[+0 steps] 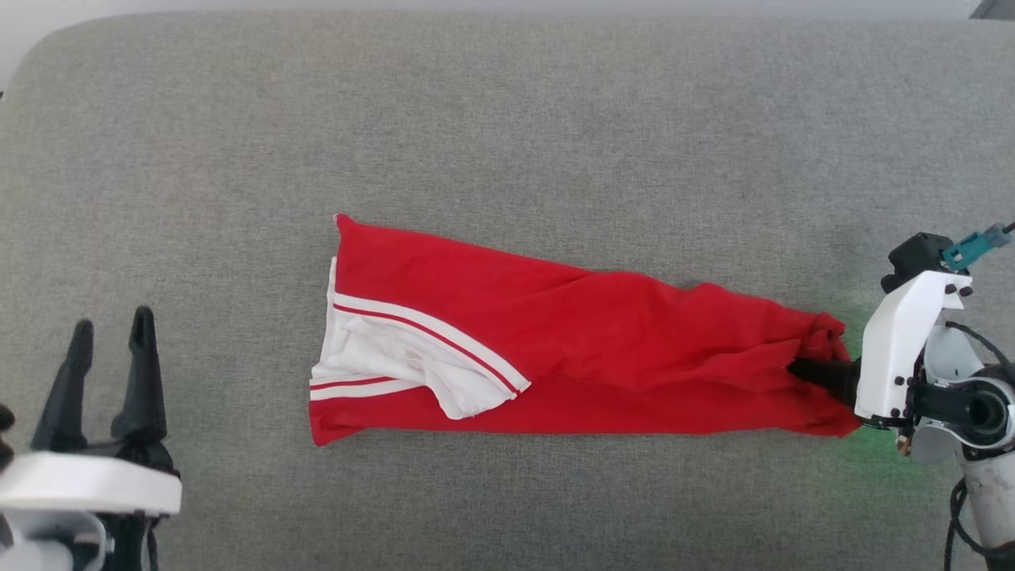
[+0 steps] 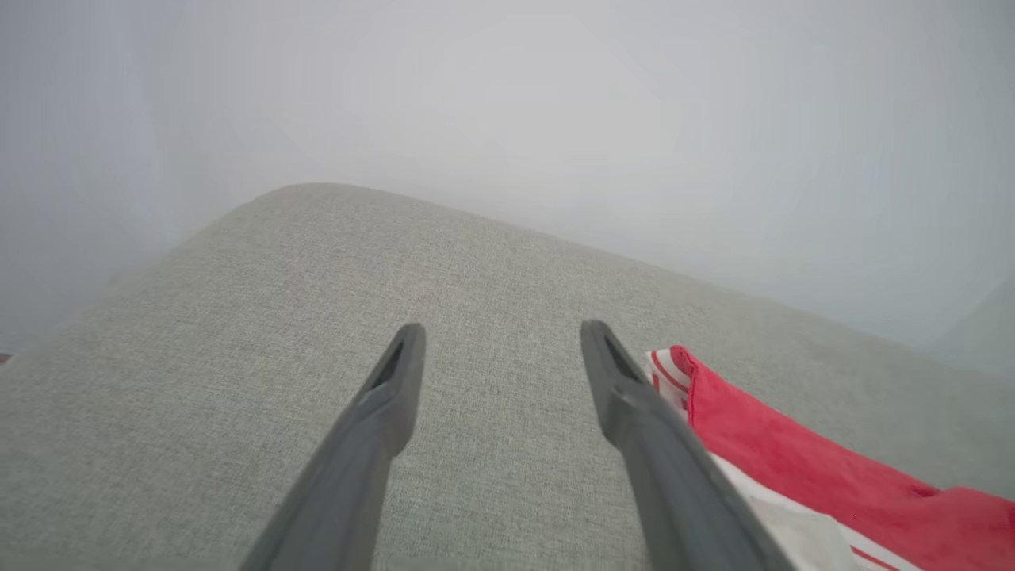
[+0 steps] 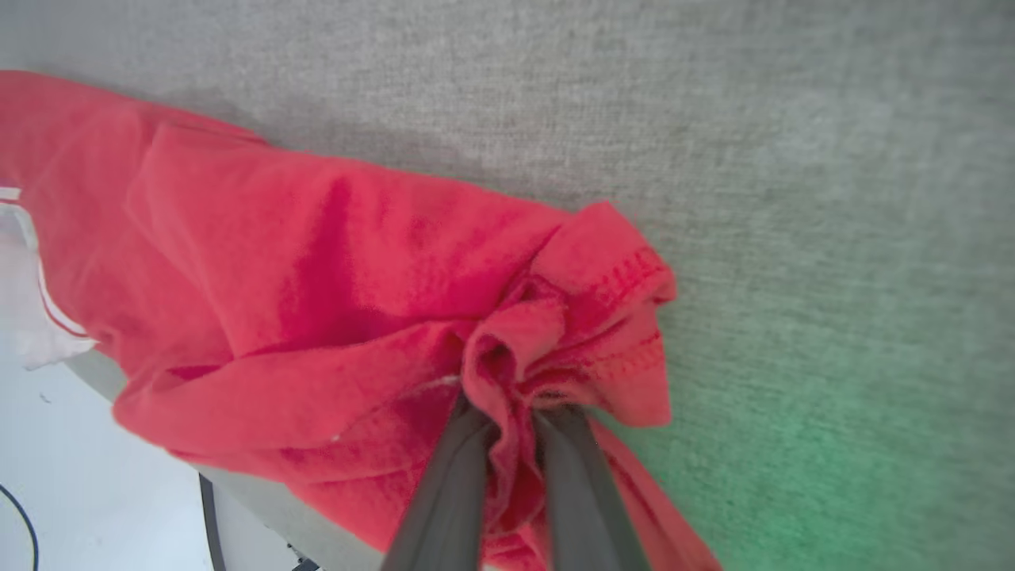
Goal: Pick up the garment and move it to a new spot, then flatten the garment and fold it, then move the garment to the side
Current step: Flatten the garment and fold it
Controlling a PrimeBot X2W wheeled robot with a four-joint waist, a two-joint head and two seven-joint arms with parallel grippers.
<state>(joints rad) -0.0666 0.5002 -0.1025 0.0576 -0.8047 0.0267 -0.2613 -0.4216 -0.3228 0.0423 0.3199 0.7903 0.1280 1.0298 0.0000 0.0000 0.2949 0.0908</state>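
**Right end effector clamped on garment, left one idle and open**

Left side: I see the left end effector [image 1: 111, 321] hanging over the near left part of the grey upholstered cushion [image 1: 507, 119]. Its fingers are spread and there is nothing between them. The left wrist view confirms this, showing bare grey weave between the two fingers [image 2: 396, 396]. It is well apart from the garment's left end.

Middle: the garment [image 1: 595, 349] lies stretched out long, running left to right across the cushion and well clear of the far edge. The left end is wide and flat on the cushion. A white sleeve end [image 1: 381, 349] with white-and-red stripe trim [image 1: 428, 329] is folded over the red there. The fabric narrows and wrinkles toward the right.

Right side: the right end effector [image 1: 797, 368] is clenched on the bunched red tip of the garment, pointing left. In the right wrist view a twist of red fabric is pinched between the two fingers [image 3: 452, 476], and a stitched hem sits just beyond them. There is a green glow [image 1: 852, 317] on the cushion beside that grip.
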